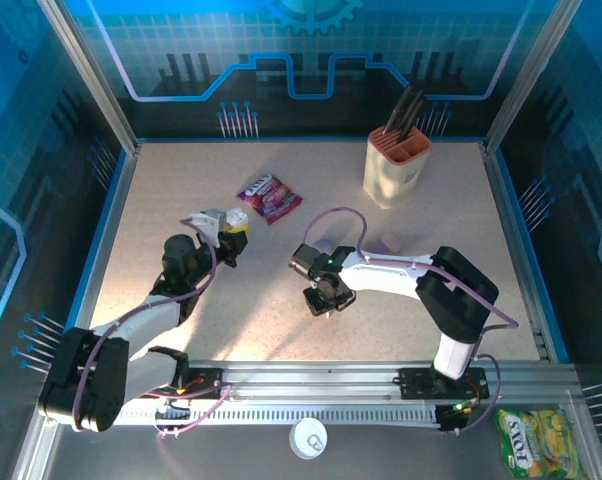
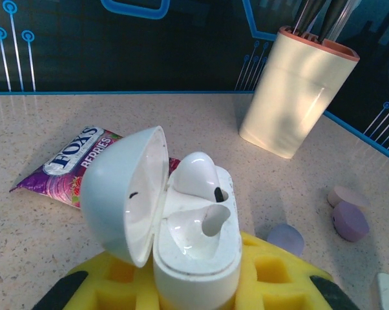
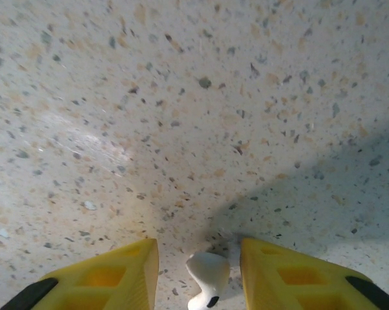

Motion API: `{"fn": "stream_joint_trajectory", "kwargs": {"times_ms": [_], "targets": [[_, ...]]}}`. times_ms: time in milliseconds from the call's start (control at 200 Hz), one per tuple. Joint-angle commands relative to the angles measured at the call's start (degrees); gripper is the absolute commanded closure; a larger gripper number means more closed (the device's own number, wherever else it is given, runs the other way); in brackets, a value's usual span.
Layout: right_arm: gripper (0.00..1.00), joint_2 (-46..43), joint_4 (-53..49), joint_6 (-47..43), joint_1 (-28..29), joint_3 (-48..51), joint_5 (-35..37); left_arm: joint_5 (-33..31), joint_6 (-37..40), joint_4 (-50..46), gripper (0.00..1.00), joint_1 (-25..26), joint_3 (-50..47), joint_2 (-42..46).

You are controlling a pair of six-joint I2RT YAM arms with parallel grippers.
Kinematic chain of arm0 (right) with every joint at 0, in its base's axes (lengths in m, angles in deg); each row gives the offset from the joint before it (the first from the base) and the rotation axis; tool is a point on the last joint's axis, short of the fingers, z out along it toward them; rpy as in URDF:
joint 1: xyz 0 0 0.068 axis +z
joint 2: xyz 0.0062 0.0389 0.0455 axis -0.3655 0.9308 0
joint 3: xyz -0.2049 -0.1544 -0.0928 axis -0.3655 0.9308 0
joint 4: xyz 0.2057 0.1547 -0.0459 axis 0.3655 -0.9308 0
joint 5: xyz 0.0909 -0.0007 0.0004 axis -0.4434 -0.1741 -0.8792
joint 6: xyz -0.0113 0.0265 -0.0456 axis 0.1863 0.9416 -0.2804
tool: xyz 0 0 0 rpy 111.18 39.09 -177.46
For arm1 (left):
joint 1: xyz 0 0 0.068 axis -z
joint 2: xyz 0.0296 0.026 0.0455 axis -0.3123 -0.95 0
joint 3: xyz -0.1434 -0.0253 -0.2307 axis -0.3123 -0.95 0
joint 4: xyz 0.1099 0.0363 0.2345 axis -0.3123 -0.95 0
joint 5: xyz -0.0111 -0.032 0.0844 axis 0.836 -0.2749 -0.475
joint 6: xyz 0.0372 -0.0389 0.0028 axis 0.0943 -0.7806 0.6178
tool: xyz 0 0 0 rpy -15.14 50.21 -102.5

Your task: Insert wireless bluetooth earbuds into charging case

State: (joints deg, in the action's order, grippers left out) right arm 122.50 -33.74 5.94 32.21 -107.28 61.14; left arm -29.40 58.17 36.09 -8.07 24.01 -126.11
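Between the yellow fingers (image 3: 117,274) of the right gripper (image 3: 199,255) lies a white earbud (image 3: 207,276), flat on the speckled table (image 3: 194,97). The jaws stand apart and straddle it, with a clear gap on the left side and the right finger just beside it, so nothing is clamped yet. We judge the step in hand to be picking up this bud.

The left gripper (image 2: 194,284) is closed around the base of the white charging case (image 2: 193,242), whose lid (image 2: 126,194) is swung open to the left. A seated bud (image 2: 198,175) fills the far socket; the near socket (image 2: 210,223) is empty.

The next move calls for closing squarely on a tiny, smooth piece that could squirt out. Then it must be lifted, carried left and set stem-down into the empty socket, which is a tight alignment.

From the right wrist we get the bud-to-finger gaps. From the left wrist we get the socket state, plus a candy packet (image 2: 78,161) behind the case, a knife block (image 2: 296,97) beyond and lilac pebbles (image 2: 349,219) to the right. From the top we get the layout, with the right gripper (image 1: 326,298) down at the table and the left gripper (image 1: 221,228) well apart from it. The bud is too small to make out there.
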Motion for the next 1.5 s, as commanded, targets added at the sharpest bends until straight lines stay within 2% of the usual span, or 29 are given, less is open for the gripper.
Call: {"fn": "stream_joint_trajectory", "kwargs": {"times_ms": [0,355,620,990,1316,1496], "targets": [[0.63,1.57,-3.24,-0.99,-0.62,-1.76,-0.66,1.91,1.23,2.54,0.82,0.26,-0.67,0.31],[0.77,2.88,-2.94,-0.38,-0.74,-1.75,-0.47,2.73,0.52,3.62,0.82,0.33,-0.85,-0.65],[0.78,-2.02,1.39,0.92,-0.94,0.87,0.79,0.39,2.8,-0.77,0.82,3.01,1.23,-0.89],[0.78,-22.43,17.78,-5.28,-3.99,11.67,3.86,2.36,6.48,-4.63,0.82,11.2,4.74,-3.01],[0.82,-41.46,29.52,-13.89,-7.18,18.87,2.84,13.09,13.27,-6.72,0.82,18.12,7.44,-7.38],[0.83,-45.04,31.64,-17.76,-7.24,17.78,-0.37,17.58,16.1,-7.61,0.82,21.09,9.24,-10.16]]}}
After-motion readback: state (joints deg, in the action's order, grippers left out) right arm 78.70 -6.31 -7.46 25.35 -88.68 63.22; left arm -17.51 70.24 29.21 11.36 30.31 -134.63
